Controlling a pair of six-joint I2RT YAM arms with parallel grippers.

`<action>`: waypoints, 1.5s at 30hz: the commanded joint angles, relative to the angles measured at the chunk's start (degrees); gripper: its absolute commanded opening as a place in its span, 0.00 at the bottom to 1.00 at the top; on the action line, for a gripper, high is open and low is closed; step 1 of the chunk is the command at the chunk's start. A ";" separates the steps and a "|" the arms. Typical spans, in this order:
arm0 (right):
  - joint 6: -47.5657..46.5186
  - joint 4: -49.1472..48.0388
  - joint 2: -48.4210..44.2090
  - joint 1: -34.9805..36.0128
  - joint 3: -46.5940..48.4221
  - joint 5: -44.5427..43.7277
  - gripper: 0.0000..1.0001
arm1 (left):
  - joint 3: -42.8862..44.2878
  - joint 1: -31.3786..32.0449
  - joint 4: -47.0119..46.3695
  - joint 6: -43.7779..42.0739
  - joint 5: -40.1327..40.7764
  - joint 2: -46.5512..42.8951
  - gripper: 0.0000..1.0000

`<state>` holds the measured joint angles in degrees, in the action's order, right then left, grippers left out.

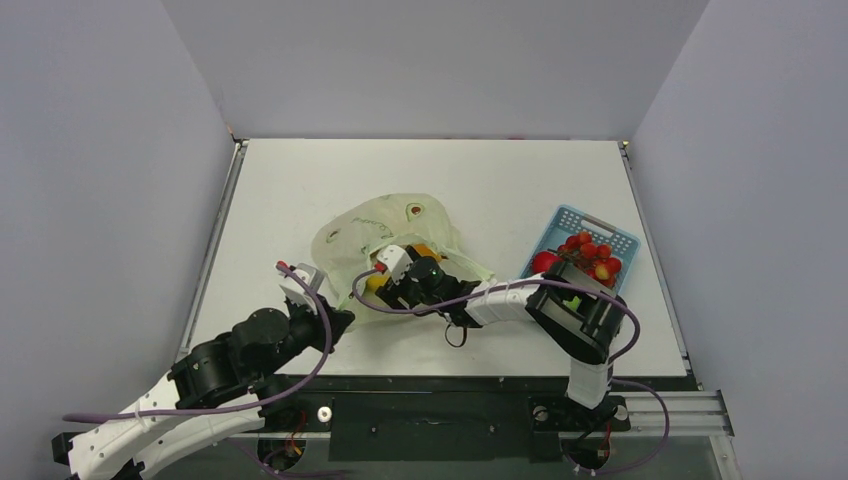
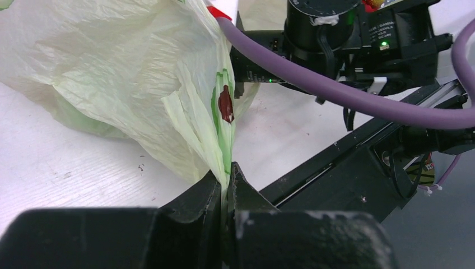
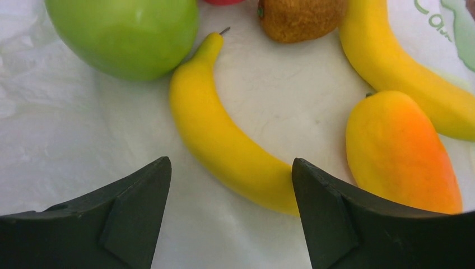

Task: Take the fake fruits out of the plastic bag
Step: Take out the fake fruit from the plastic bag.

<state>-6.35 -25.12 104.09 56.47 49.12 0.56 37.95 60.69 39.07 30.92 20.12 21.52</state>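
Note:
The pale yellow-green plastic bag (image 1: 385,232) lies mid-table, crinkled, with brown-red spots. My left gripper (image 2: 227,175) is shut on a bunched edge of the plastic bag (image 2: 129,73) at its near left corner. My right gripper (image 3: 231,163) is inside the bag's mouth, open, with nothing between its fingers. Just ahead of it, fake fruits lie on the bag's inner film: a yellow banana (image 3: 224,134) whose end touches the right fingertip, a green apple (image 3: 123,33), a brown kiwi (image 3: 299,17), a second banana (image 3: 403,73) and an orange-yellow mango (image 3: 397,151).
A blue lattice basket (image 1: 597,221) stands at the right of the table and holds red fruits (image 1: 590,255). The right arm (image 1: 505,298) reaches leftward across the near table from its base. Grey walls enclose the table on three sides.

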 commanded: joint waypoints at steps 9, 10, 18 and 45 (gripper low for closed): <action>-4.32 0.37 8.72 -1.09 8.40 8.41 0.73 | 0.34 0.65 -3.56 -0.49 -0.50 -1.11 0.00; -4.65 1.29 9.54 -1.14 8.68 8.37 0.73 | 0.32 0.66 -3.61 -0.50 -0.40 -1.12 0.00; -6.78 2.81 10.72 -1.10 9.34 7.27 0.57 | 0.35 0.83 -3.52 -0.40 -0.04 -1.14 0.00; -7.39 5.60 -11.37 0.40 -0.35 7.52 0.05 | 0.37 0.93 -3.20 -0.02 1.04 -1.74 0.00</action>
<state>-14.55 -16.86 95.79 56.31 51.11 7.94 37.93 61.21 38.72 30.89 20.40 20.29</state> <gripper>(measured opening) 0.366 0.006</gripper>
